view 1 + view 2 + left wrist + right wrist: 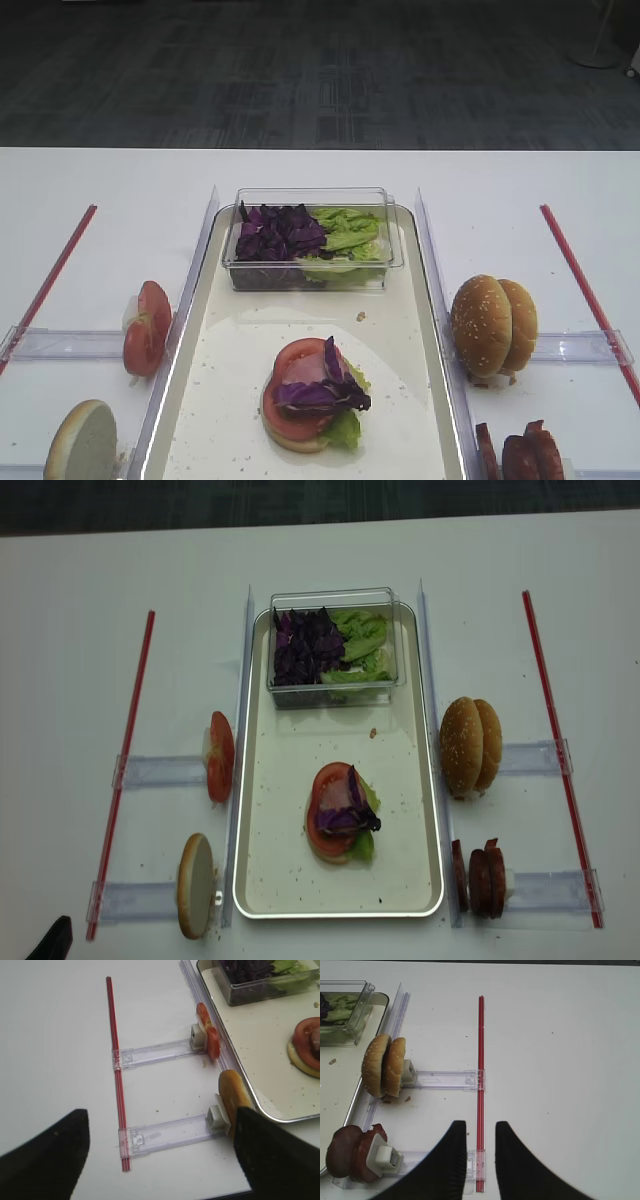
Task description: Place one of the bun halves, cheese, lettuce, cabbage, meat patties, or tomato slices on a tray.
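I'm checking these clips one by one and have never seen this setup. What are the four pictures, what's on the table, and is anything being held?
It is a two-armed robot. Two pictures look down from above; the other two come from cameras on each wrist.

The dark shapes are the end effectors: the left end effector stands wide open, the right end effector slightly open. Both are empty.

On the white table, the tray holds a clear box of cabbage and lettuce, plus a part-built stack.

Standing in holders beside it: tomato slices and a pale bun half left, sesame bun halves and meat patties right.

Bright, even light; soft shadows.
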Tool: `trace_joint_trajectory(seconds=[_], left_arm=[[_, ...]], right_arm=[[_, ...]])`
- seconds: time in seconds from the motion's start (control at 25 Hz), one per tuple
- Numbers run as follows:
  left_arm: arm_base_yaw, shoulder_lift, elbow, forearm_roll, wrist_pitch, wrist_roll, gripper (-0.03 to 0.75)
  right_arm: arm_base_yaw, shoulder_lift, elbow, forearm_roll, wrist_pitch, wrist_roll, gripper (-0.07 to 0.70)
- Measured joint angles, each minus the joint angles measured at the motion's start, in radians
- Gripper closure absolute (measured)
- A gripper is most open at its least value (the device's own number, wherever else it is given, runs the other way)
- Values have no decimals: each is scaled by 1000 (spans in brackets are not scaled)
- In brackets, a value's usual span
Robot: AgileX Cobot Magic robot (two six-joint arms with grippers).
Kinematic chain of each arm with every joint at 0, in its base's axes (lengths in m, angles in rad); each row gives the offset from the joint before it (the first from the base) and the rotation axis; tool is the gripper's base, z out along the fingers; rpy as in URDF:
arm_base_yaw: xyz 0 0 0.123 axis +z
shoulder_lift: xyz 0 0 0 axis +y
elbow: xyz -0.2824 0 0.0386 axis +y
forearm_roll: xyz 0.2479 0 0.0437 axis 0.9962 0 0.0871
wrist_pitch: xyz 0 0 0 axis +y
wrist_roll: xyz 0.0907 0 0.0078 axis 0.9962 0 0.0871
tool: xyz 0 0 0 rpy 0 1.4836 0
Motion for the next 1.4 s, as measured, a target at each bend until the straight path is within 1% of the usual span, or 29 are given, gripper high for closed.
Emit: trace_joint_trajectory(seconds=[1.4], left_arm=[[0, 0, 0, 0, 0, 0, 170]], right_arm=[[0, 0, 0, 0, 0, 0, 438]])
